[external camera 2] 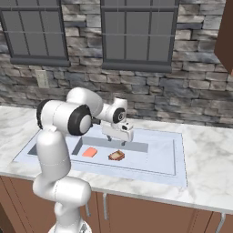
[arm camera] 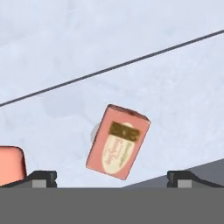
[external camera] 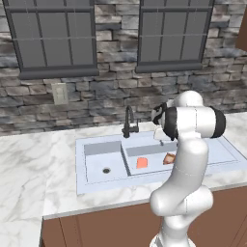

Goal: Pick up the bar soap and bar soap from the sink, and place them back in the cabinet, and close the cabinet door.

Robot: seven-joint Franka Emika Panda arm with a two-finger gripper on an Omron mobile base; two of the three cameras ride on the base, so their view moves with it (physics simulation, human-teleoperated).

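Observation:
Two bar soaps lie in the right basin of the pale grey-blue sink (external camera: 96,185) (external camera 2: 179,159). The orange bar soap (external camera: 142,163) (external camera 2: 89,152) (arm camera: 11,164) is on the left. The tan-brown bar soap (external camera: 169,158) (external camera 2: 116,155) (arm camera: 118,142) lies close to its right. My gripper (external camera 2: 116,141) (arm camera: 113,178) hangs open above the tan-brown one, pointing down, not touching it. In the left base view my gripper (external camera: 160,136) is partly behind the arm. A reddish-brown cabinet panel (external camera 2: 225,36) (external camera: 242,31) shows at the upper right edge; its door and handle are out of view.
A thin black faucet (external camera: 129,123) stands at the sink's back rim, just left of the hand. White marble counter (external camera: 29,164) (external camera 2: 209,154) spreads on both sides. Brown base cabinets with short handles (external camera 2: 104,205) sit below. A stone wall with two windows rises behind.

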